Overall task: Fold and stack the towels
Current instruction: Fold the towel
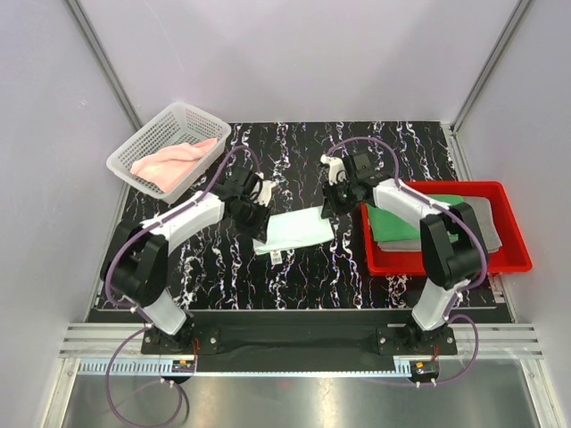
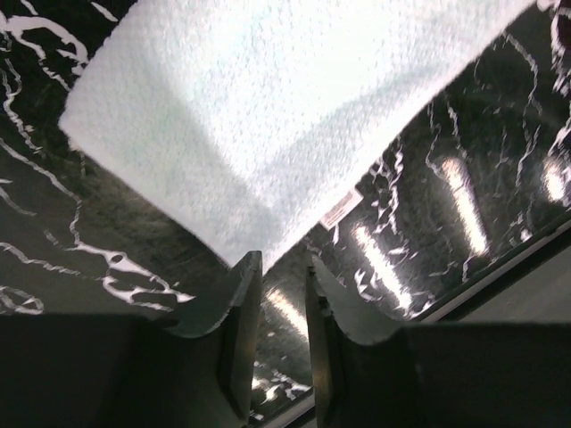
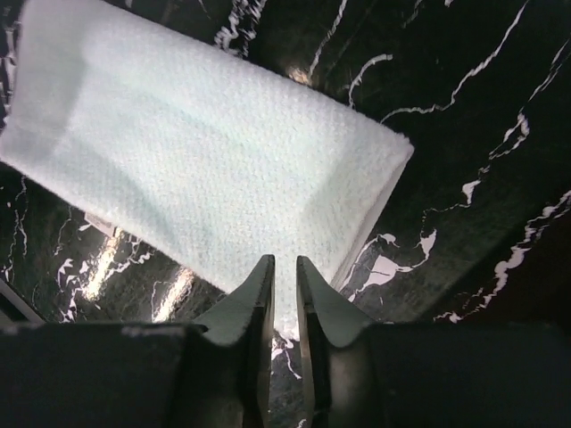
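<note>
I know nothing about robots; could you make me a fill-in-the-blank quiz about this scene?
1. The pink cloth towel lies in the white mesh ____.
2. The dark green towel and the grey towel lie in the ____ plastic tray.
3. The folded pale mint-white towel lies between the left hand and the right hand on the black marbled ____.
Missing words: basket; red; table.

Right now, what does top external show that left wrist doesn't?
Only top external: the white mesh basket holding a pink towel, the red tray with a dark green towel and a grey towel, and the right gripper. Both: the left gripper at the towel's corner, and the pale mint towel on the black marbled table.
</note>
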